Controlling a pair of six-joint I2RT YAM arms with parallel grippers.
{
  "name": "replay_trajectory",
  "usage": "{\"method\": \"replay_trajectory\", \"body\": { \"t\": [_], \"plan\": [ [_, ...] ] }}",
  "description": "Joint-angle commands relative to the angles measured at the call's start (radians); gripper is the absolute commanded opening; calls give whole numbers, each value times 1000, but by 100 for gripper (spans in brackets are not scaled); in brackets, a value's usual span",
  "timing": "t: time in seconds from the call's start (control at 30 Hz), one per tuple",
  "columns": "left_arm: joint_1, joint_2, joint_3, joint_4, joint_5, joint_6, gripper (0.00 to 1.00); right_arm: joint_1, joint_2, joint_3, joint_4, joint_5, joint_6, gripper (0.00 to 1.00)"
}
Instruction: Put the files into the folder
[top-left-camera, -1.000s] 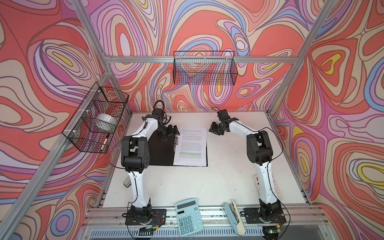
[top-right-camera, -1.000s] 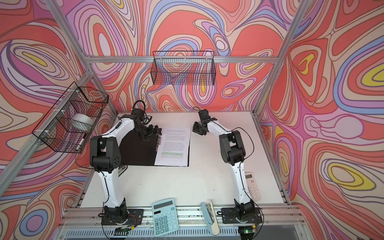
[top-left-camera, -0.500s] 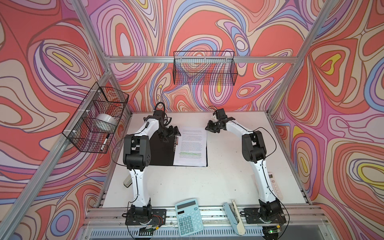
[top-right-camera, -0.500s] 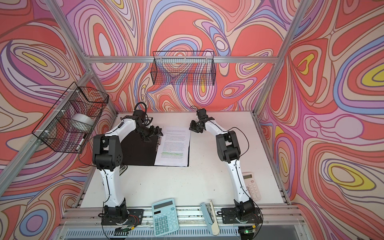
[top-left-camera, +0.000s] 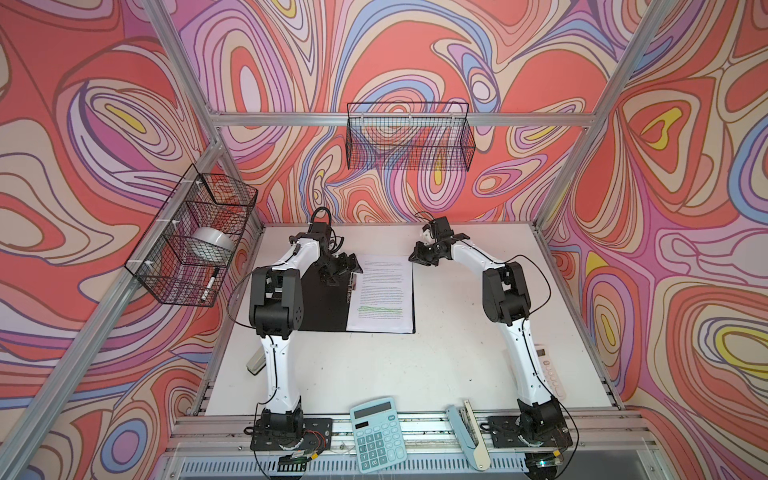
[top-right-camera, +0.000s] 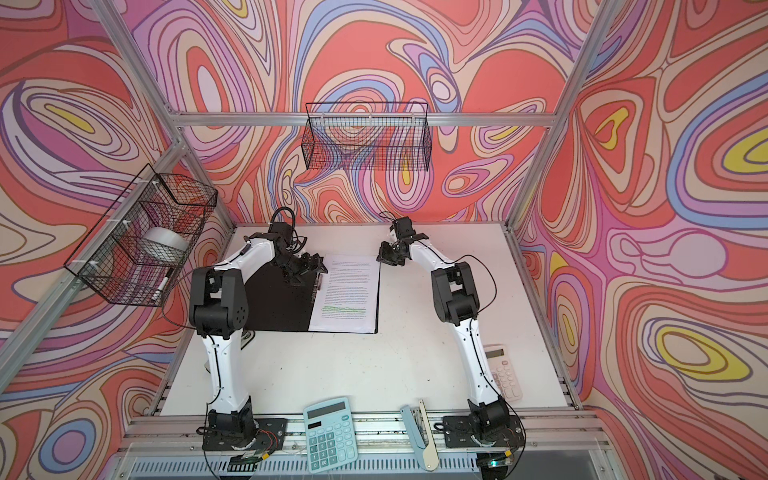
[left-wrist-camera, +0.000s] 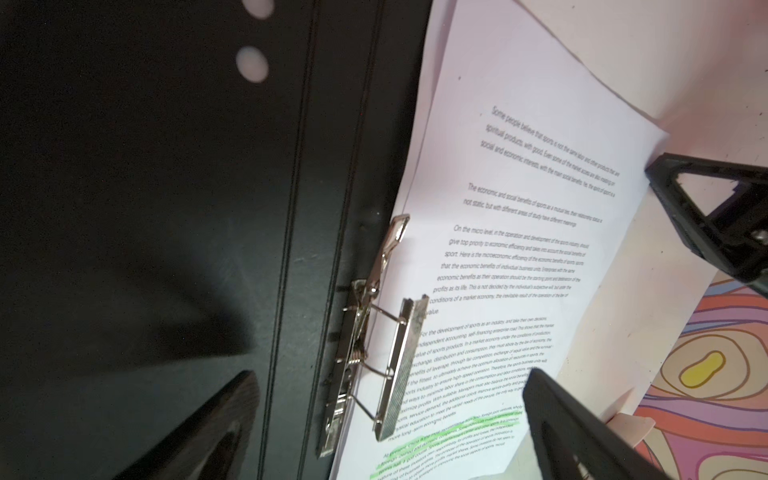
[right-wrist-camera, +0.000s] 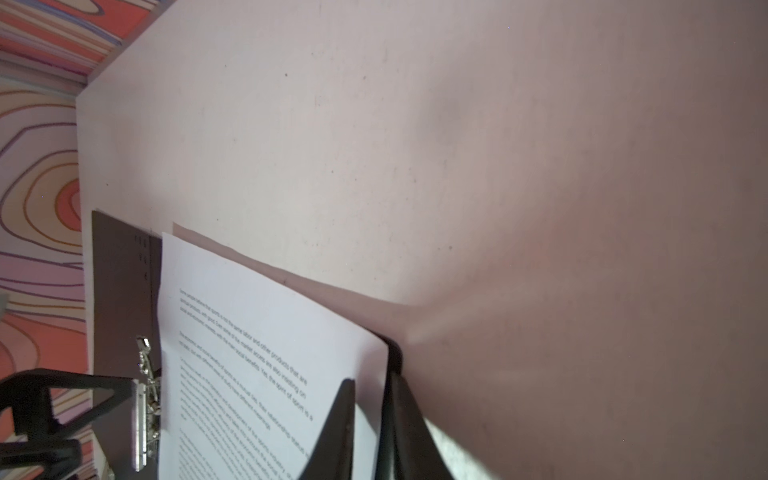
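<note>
I find the files (top-left-camera: 380, 286) already lying in the open folder (top-left-camera: 324, 307), edge under the raised metal clip (left-wrist-camera: 401, 357) but seemingly unclamped, so clamping and closing remain, with my left gripper (top-left-camera: 343, 272) spread wide above it and my right gripper (right-wrist-camera: 370, 386) narrowed at the sheets' corner, though I cannot tell whether it grips.

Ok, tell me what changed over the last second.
The right claw shifted toward the far right corner of the files, jaws nearly closed astride their edge; a grip is unclear. The left claw, open over the clip, the folder and files stayed put.
</note>
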Motion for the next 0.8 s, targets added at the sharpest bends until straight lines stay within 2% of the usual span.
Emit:
{"method": "replay_trajectory", "body": {
  "t": [0.0,0.2,0.43,0.6,0.77],
  "plan": [
    [-3,15,27,4,7,-11,100,-4,-14,11,-42,21,-35,27],
    [-3,-2,20,3,-10,0,100,-4,-29,75,-41,80,-57,30],
    [-3,-5,14,7,-28,-4,100,2,136,325,-31,-43,-23,26],
    [-3,0,10,27,-17,-19,100,6,188,342,64,-95,19,25],
    [-4,13,16,31,12,-44,100,9,225,362,76,-94,34,25]
  ]
}}
